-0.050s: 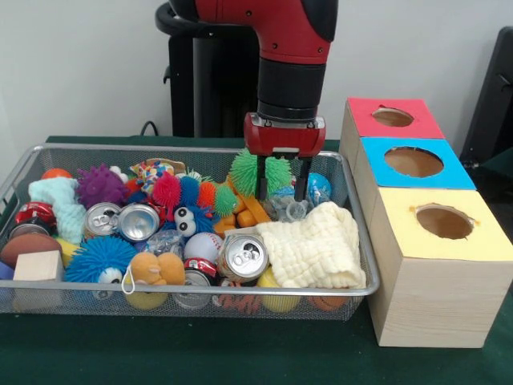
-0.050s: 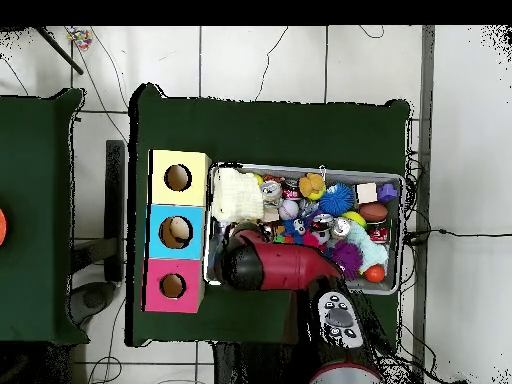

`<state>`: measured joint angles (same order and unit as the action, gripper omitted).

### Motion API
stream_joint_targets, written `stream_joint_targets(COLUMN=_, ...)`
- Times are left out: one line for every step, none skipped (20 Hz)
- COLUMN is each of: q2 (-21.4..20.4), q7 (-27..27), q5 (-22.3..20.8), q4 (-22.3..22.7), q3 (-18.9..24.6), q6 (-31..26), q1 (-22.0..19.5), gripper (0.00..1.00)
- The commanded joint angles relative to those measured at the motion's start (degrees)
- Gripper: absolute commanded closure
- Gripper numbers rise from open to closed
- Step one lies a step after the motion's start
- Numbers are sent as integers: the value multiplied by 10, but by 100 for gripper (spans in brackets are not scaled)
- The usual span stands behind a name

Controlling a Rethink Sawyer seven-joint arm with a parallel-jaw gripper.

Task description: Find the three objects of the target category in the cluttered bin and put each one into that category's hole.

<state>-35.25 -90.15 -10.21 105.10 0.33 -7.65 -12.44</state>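
My gripper [image 1: 280,191] hangs open over the back right part of the wire bin [image 1: 362,273], its fingertips [image 1: 261,188] dipping among the clutter. Behind the fingers lies a green spiky ball [image 1: 260,168], and just below them a clear plastic piece [image 1: 288,210]; I see nothing gripped. To the right stand three boxes with top holes: red [image 1: 393,117], blue [image 1: 414,161] and yellow [image 1: 444,221]. In the overhead view the arm [image 2: 280,268] covers the gripper. There the boxes are yellow [image 2: 178,178], blue [image 2: 176,232] and pink [image 2: 172,286], left of the bin [image 2: 400,230].
The bin holds several soda cans [image 1: 242,257], purple [image 1: 100,184] and blue [image 1: 100,257] spiky balls, a cream cloth [image 1: 317,245], a wooden block [image 1: 38,266], a baseball [image 1: 202,245] and a football [image 1: 28,245]. The cloth [image 2: 236,195] lies at the bin's box end.
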Motion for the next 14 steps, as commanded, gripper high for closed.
stream_joint_targets(q2=41, q7=-90, q5=17, q4=-35, q3=17, q6=-9, q1=3, gripper=0)
stream_joint_targets(q2=43, q7=-90, q5=17, q4=-36, q3=19, q6=-8, q1=2, gripper=0)
stream_joint_targets(q2=45, q7=-89, q5=16, q4=-36, q3=19, q6=-6, q1=2, gripper=0)
stream_joint_targets(q2=46, q7=-89, q5=15, q4=-37, q3=19, q6=-4, q1=2, gripper=0)
stream_joint_targets(q2=48, q7=-88, q5=15, q4=-37, q3=19, q6=-2, q1=1, gripper=0)
stream_joint_targets(q2=50, q7=-88, q5=14, q4=-39, q3=18, q6=0, q1=1, gripper=0)
stream_joint_targets(q2=56, q7=-87, q5=17, q4=-49, q3=18, q6=-5, q1=3, gripper=0)
stream_joint_targets(q2=59, q7=-87, q5=17, q4=-53, q3=17, q6=-5, q1=4, gripper=0)
stream_joint_targets(q2=57, q7=-88, q5=15, q4=-47, q3=17, q6=-1, q1=3, gripper=0)
stream_joint_targets(q2=57, q7=-88, q5=16, q4=-47, q3=18, q6=-2, q1=3, gripper=0)
stream_joint_targets(q2=56, q7=-89, q5=14, q4=-41, q3=18, q6=4, q1=3, gripper=0)
stream_joint_targets(q2=58, q7=-89, q5=14, q4=-42, q3=19, q6=3, q1=2, gripper=0)
stream_joint_targets(q2=60, q7=-88, q5=14, q4=-43, q3=20, q6=3, q1=1, gripper=0)
stream_joint_targets(q2=63, q7=-86, q5=14, q4=-44, q3=23, q6=2, q1=-1, gripper=0)
